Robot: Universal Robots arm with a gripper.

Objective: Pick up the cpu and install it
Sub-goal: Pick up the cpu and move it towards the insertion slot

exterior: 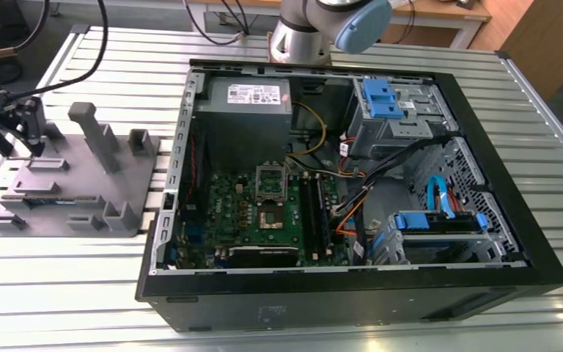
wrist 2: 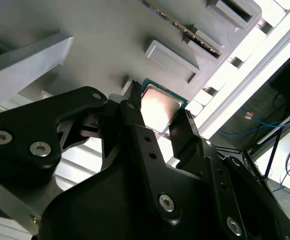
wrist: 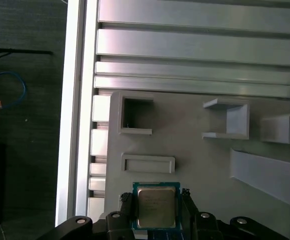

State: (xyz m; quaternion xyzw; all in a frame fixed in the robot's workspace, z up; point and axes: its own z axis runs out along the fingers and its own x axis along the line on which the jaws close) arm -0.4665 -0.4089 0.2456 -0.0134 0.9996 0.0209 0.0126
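Observation:
The cpu [wrist: 156,206] is a small square chip with a pale metal top and a green rim. It is held above the grey plastic block [wrist: 200,160], near one corner. My gripper [wrist: 156,200] holds it, with one black finger [wrist: 126,201] against each of two opposite sides. The second wrist view shows the same: the cpu [wrist 2: 157,106] sits between the fingertips of the gripper [wrist 2: 157,111]. In the exterior view the gripper [exterior: 23,147] is low over the block [exterior: 76,183] at the far left. The green motherboard [exterior: 262,220] lies in the open computer case [exterior: 360,191].
Upright posts [exterior: 91,132] and pockets rise from the grey block near the gripper. The block and the case rest on a ribbed aluminium table [exterior: 56,293]. Inside the case are a power supply [exterior: 247,95], blue drive brackets [exterior: 380,99] and loose cables. The table's edge [wrist: 75,125] runs close by the block.

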